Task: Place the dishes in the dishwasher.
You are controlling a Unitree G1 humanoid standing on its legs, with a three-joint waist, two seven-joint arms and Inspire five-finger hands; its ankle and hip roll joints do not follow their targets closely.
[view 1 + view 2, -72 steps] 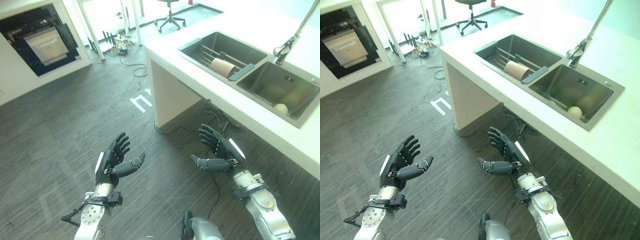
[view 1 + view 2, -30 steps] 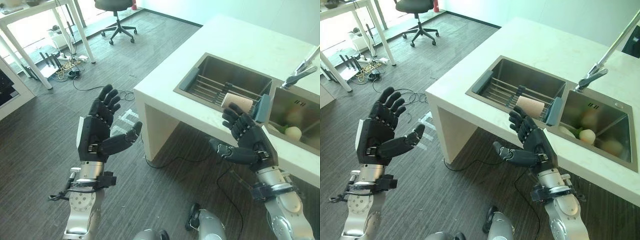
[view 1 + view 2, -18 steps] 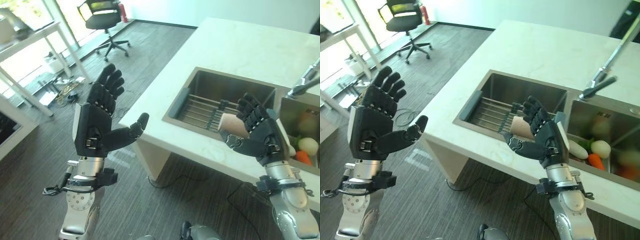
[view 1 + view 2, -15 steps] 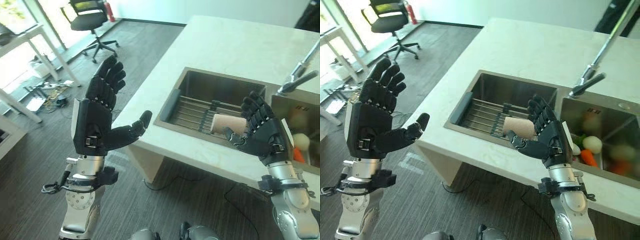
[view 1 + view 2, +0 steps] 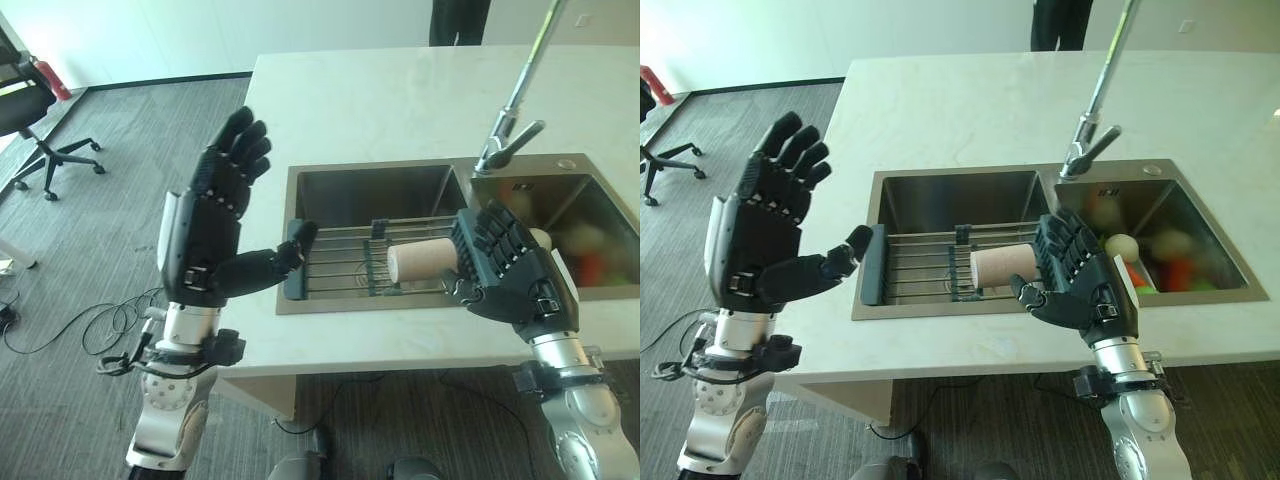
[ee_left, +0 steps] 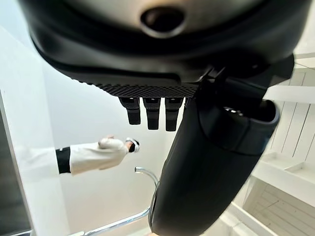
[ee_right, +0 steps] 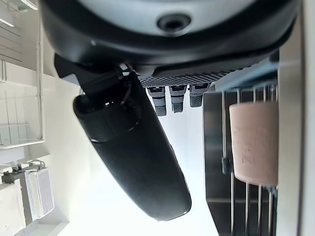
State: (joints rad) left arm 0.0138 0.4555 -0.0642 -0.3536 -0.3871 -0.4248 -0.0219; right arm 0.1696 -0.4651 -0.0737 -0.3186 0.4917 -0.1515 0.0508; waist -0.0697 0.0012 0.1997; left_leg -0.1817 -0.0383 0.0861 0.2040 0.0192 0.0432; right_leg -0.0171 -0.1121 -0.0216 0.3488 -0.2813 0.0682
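At the centre of the left eye view a double steel sink [image 5: 335,185] is set into a pale table [image 5: 400,85]. A wire rack [image 5: 340,262] lies across the near part of the sink's left basin, and on it a pinkish-beige cup [image 5: 420,262] lies on its side, its closed base turned toward the left of the frame. The right hand [image 5: 515,285] hangs just right of the cup, palm facing left toward the cup, fingers spread and straight and holding nothing; whether they touch the cup cannot be told. In the right wrist view the cup [image 7: 255,142] rests on the rack bars past the fingertips. The left hand [image 5: 210,235] is raised at the left of the frame, over the table's edge beside the sink, palm facing sideways toward the sink with fingers wide and thumb pointing toward the rack, empty. A tall tap [image 5: 520,85] rises behind the divider between the basins. In the right basin at the right edge lie blurred vegetables [image 5: 1140,250], pale, orange and green. An office chair [image 5: 25,115] stands on the floor at the upper left.
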